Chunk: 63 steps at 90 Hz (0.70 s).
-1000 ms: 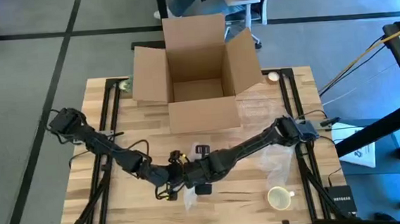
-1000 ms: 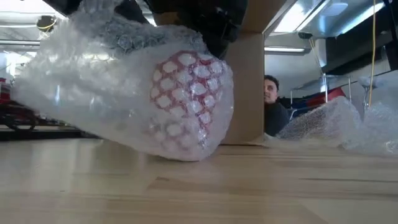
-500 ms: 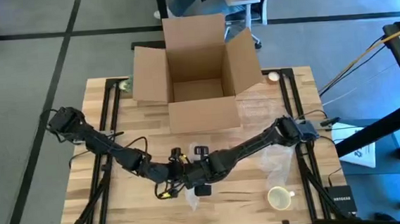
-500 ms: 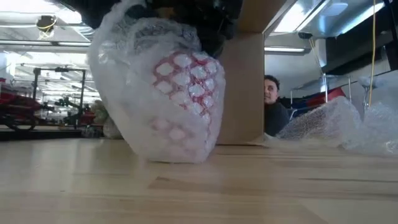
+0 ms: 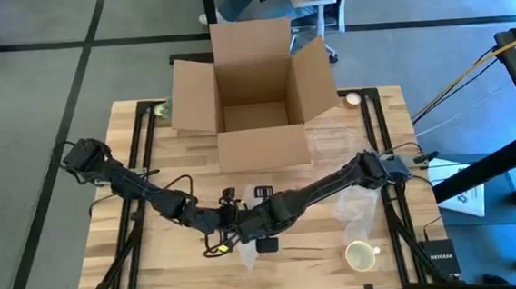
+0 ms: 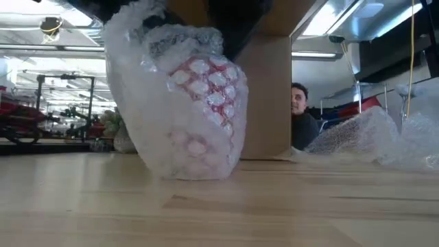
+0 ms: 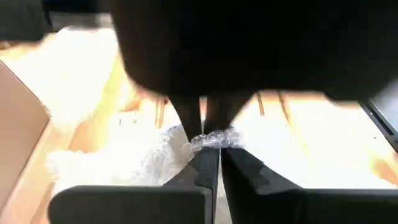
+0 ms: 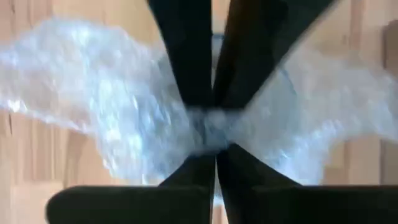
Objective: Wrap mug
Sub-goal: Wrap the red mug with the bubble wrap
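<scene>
The mug [image 6: 202, 113], red under its covering, stood on the tabletop [image 6: 288, 206] near the front edge, already swathed in bubble wrap [image 6: 147, 103] that rose in a loose crest above it. In the high view the two arms met over this bundle, the left hand [image 5: 224, 221] coming in from the left side and the right hand [image 5: 245, 225] reaching across from the right. Each wrist view showed its own dark fingers closed almost to touching on a small gather of the plastic film, so both hands appeared to be pinching the wrap itself and not the mug. The bundle sat upright on its base in the low view, with the wrap's lower edge spread on the wood.

The step in hand looked like the closing of the wrap: the sheet was round the mug, and the loose top was being gathered. The next move would probably call for drawing that gathered film down or folding it over, so that it lies close to the mug, while keeping the bundle from tipping. Since both hands held only thin film, a hard pull might tear it or slip it off.

An open cardboard box [image 5: 253, 95] stood at the far side of the tabletop, well apart from the bundle. A second, bare mug [image 5: 361, 255] sat near the right front corner, and more loose bubble wrap [image 5: 353, 202] lay beside it.
</scene>
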Each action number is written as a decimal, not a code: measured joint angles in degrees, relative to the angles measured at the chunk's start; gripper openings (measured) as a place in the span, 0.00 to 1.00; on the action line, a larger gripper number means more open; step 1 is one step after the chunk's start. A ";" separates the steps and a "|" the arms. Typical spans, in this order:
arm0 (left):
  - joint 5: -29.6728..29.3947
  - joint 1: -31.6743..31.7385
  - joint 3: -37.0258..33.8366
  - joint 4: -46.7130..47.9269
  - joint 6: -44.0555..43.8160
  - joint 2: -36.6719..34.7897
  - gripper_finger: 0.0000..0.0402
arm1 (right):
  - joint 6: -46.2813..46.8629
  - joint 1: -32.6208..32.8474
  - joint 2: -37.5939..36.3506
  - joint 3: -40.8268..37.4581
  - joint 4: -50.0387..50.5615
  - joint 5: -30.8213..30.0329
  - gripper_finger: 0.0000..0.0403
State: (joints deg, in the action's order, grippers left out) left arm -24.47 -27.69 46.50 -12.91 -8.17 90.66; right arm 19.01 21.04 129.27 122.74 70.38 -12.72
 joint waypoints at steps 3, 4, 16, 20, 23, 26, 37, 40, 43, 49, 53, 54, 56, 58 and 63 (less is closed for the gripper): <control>0.40 -0.05 -0.25 0.94 0.01 0.12 0.00 | 0.08 0.00 -0.07 0.87 0.17 -0.56 0.00; 0.40 -0.08 -0.30 1.17 0.03 0.19 0.00 | 0.07 -0.01 -0.22 1.05 0.27 -0.62 0.00; 0.39 0.01 -0.28 1.00 -0.10 0.22 0.00 | -0.55 -0.02 -0.89 2.14 2.81 -0.63 0.00; 0.38 0.01 -0.29 1.42 -0.14 0.32 0.00 | -1.18 -0.02 -1.21 2.04 2.99 -0.50 0.00; 0.38 -0.01 -0.30 1.71 -0.23 0.34 0.00 | -1.41 -0.02 -1.63 1.98 3.17 -0.47 0.00; 0.38 -0.02 -0.30 1.68 -0.28 0.34 0.00 | -1.49 -0.02 -2.41 1.98 3.02 -0.45 0.00; 0.38 -0.04 -0.30 1.82 -0.34 0.34 0.00 | -1.77 -0.02 -5.14 2.18 2.96 -0.53 0.00; 0.38 -0.06 -0.30 1.83 -0.36 0.34 0.00 | -1.82 -0.02 -5.42 2.18 3.10 -0.63 0.00; 0.38 -0.06 -0.30 1.75 -0.44 0.32 0.00 | -1.84 -0.02 -5.53 2.13 3.36 -0.94 0.00; 0.36 -0.06 -0.30 1.90 -0.65 0.32 0.00 | -1.78 -0.02 -5.74 2.01 3.56 -1.16 0.00; 0.36 -0.07 -0.30 1.85 -0.66 0.32 0.00 | -1.78 0.02 -6.15 1.98 3.87 -1.36 0.00; 0.36 -0.08 -0.30 1.86 -0.67 0.32 0.00 | -1.78 0.07 -6.25 1.98 3.96 -1.47 0.00; 0.36 -0.09 -0.30 1.88 -0.70 0.32 0.00 | -1.78 0.19 -6.42 1.99 4.21 -1.85 0.00; 0.35 -0.10 -0.30 1.95 -0.73 0.32 0.00 | -1.83 0.29 -6.57 2.03 4.47 -2.26 0.00; 0.36 -0.13 -0.30 1.98 -0.79 0.32 0.00 | -2.34 0.31 -6.67 2.09 5.21 -2.82 0.00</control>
State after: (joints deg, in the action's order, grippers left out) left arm -24.12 -27.82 46.19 -10.93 -8.97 90.98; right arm 16.67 21.34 122.61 124.84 75.59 -15.54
